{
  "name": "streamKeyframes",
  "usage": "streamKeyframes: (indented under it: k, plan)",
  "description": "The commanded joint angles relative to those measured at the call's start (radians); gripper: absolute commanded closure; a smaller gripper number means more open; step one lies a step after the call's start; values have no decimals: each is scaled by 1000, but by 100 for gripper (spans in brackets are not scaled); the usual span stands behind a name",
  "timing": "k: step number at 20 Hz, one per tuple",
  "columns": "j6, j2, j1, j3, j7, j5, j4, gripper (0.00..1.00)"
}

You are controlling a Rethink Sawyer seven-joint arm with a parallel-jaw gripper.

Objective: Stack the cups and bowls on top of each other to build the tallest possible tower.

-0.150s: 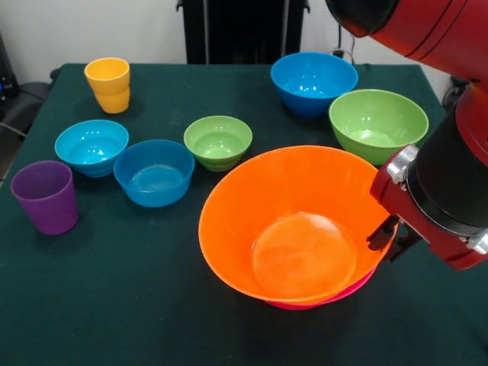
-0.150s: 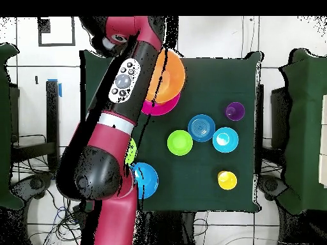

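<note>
While the large orange bowl (image 1: 297, 225) is sitting tilted on the large pink bowl (image 1: 320, 300), whose rim is only peeking out beneath it, the gripper (image 1: 387, 235) is holding the orange rim on the side nearest the arm; one dark finger is showing there, and the jaws are clenching the rim. To seat this piece well, the arm is probably needing to level the bowl and centre it over the pink base before letting go, since a leaning bowl is likely sliding off. The green tablecloth (image 1: 152, 305) is lying flat and looking matte. Around the table, a pale wall and dark chairs (image 2: 300, 127) are standing.
</note>
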Motion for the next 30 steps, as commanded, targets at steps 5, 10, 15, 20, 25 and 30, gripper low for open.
streamKeyframes:
  k: [5,10,15,20,25,30]
  plan:
    - [-84,36,-24,-30,172,8,-67,0]
    - [-117,41,-17,-36,185,3,-55,0]
    - [-123,43,-20,-39,182,7,-59,0]
    - [-118,44,-18,-29,185,2,-54,0]
    - [-119,45,-16,-16,175,-1,-51,0]
    - [-105,39,-7,-15,186,-8,-44,0]
